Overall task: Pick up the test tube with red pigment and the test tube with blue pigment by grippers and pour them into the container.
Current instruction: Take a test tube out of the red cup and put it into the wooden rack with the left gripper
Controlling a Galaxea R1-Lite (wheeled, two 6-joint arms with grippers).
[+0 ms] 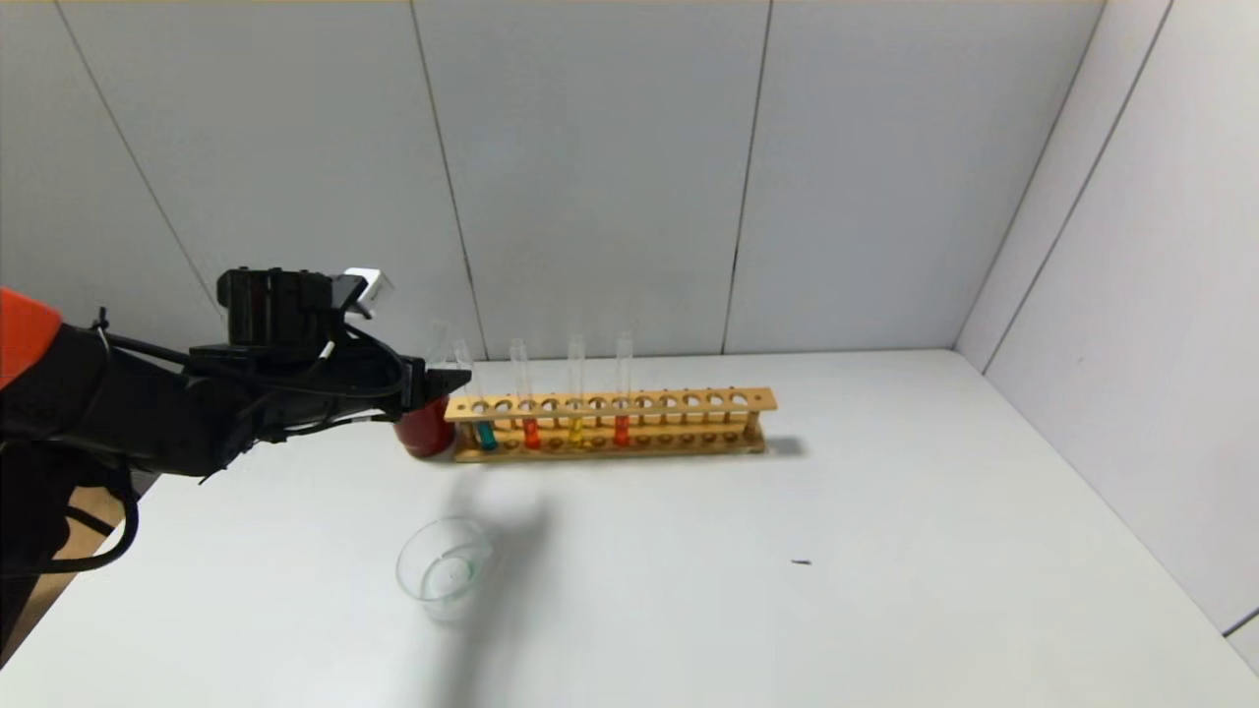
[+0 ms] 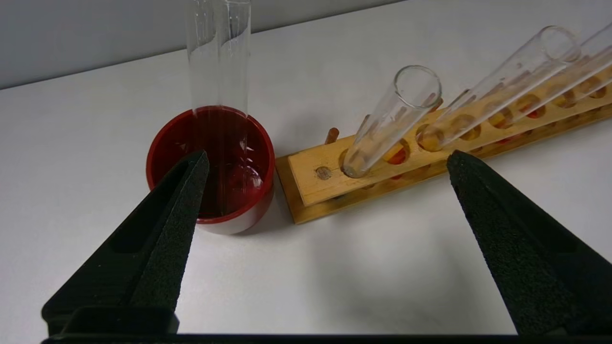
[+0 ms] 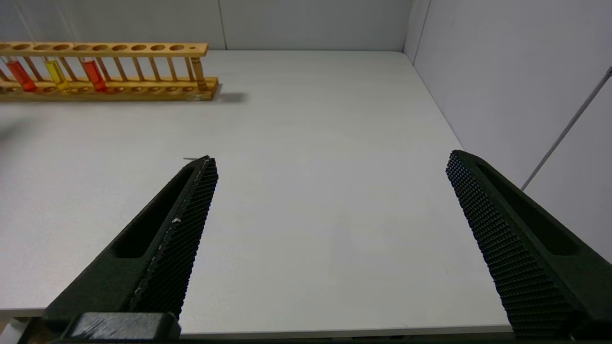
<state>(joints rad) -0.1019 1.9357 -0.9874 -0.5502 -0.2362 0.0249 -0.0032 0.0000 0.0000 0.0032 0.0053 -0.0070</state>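
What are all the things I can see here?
Wooden rack: one, tan, far side of the table.
Tubes with liquid: four in the rack; teal-blue, orange-red, yellow, redder.
Empty clear tubes: standing in the cup, number unclear.
Cup: one, dark red, at the rack's left end.
Glass dish: one, clear, nearer the robot.
Table: white.
Left pincer: black, open, near cup and rack.
Right pincer: black, open, over bare table.
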